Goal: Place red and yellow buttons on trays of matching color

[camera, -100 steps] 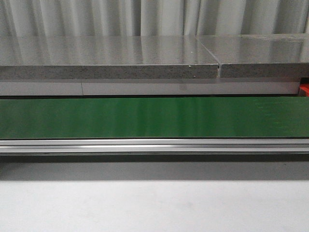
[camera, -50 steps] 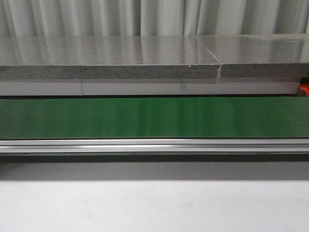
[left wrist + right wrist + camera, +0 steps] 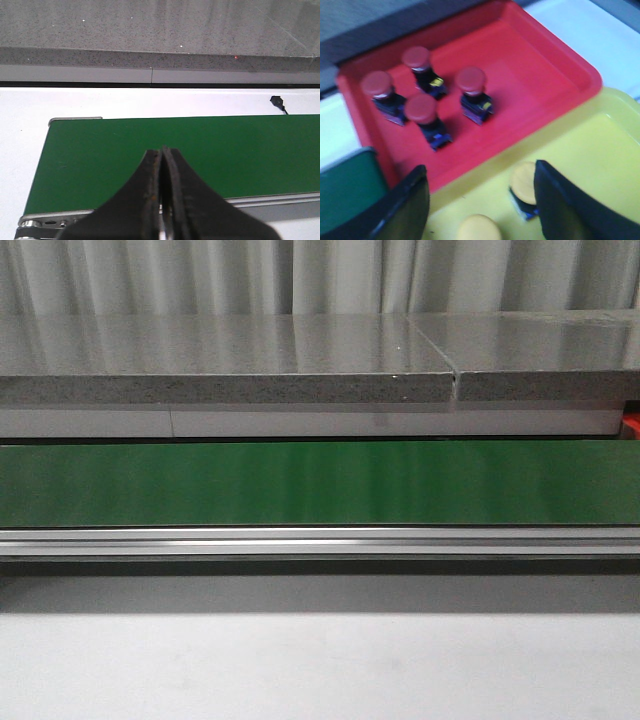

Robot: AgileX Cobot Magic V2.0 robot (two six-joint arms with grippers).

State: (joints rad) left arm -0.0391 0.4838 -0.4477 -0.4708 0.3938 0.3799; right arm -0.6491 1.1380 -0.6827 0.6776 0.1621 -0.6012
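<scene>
Four red buttons (image 3: pixel 422 111) upright in red tray (image 3: pixel 530 65); two yellow buttons (image 3: pixel 526 184) in adjoining yellow tray (image 3: pixel 600 150). Right gripper (image 3: pixel 480 202) spread, empty, above yellow tray. Left gripper (image 3: pixel 162 165) pressed together, empty, over green conveyor belt (image 3: pixel 320 483), no button on it. Best: open left early, wait for next button. Grey stone ledge (image 3: pixel 220 360), curtain (image 3: pixel 330 275) behind.

Right wrist view blurred; yellow tray (image 3: pixel 580 150) cut off; one yellow button (image 3: pixel 479 229) cropped.
</scene>
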